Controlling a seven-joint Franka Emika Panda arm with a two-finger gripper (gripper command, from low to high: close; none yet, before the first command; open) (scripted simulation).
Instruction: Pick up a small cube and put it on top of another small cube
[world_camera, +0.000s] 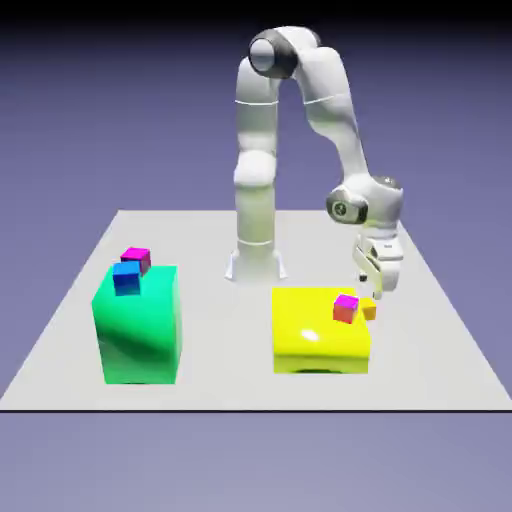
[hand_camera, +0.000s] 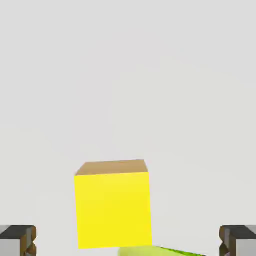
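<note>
Gripper wide apart — empty, hanging just above the small cube beside the yellow block, red cube alongside

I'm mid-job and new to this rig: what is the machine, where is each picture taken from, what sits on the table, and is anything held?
It is a white robot arm with a two-finger gripper, all computer-rendered. The exterior view looks at the grey table from outside; the hand view looks along the gripper, its grey fingers at the bottom corners. A green block carries a blue cube and a magenta-topped cube. A yellow block carries another magenta-topped cube; the small orange-yellow cube is on the table beside that block. The fingers stand wide apart above that small cube; nothing is held.
</note>
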